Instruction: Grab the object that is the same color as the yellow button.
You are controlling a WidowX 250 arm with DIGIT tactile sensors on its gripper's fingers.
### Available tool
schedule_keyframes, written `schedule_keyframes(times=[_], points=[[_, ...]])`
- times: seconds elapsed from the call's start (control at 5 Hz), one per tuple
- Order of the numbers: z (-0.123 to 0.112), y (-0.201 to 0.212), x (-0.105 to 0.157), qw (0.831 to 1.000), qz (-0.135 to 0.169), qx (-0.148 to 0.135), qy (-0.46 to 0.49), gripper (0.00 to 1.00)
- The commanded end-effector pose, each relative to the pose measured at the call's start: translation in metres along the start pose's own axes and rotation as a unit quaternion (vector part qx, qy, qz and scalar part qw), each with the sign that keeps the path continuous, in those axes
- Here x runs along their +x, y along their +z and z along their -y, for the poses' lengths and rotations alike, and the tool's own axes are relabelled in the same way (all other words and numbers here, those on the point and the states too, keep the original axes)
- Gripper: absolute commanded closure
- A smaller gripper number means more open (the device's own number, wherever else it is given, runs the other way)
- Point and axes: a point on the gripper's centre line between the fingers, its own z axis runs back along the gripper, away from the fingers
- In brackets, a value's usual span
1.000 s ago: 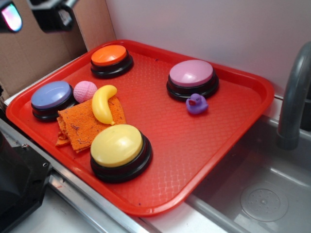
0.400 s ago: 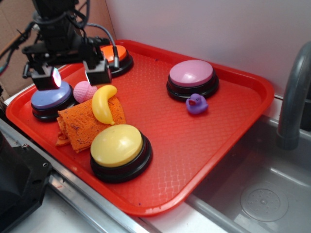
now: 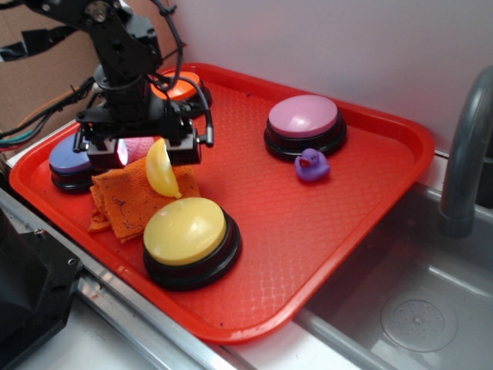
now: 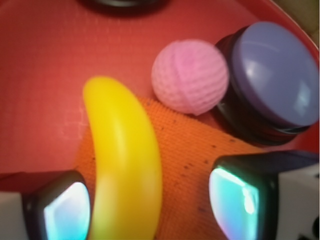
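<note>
Glossy curved banana (image 4: 125,170) between parted, empty jaws of gripper (image 4: 150,207), on woven orange cloth (image 4: 192,170), dimpled pink ball (image 4: 190,76) beyond

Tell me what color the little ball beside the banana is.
Pink ball, seen best in the wrist view.

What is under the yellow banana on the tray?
The banana lies partly on the orange cloth; its upper end rests on the bare red tray. What lies beneath the cloth is hidden.
</note>
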Motion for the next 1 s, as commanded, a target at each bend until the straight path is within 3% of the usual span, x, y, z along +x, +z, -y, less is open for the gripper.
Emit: schedule_keyframes(times=[0.0, 0.2, 0.4, 0.6, 0.8], points=[[0.004, -0.008, 0.008, 1.000, 0.013, -0.008, -0.004, 0.77], [0.005, -0.005, 0.009, 1.000, 0.016, -0.011, -0.009, 1.00], [0.005, 0.010, 0.018, 0.999, 0.019, -0.028, -0.038, 1.00], [0.012, 0.045, 0.032, 0.988, 0.008, -0.049, -0.148, 1.00], [0.025, 0.084, 0.043, 0.965, -0.006, -0.051, -0.258, 1.00]])
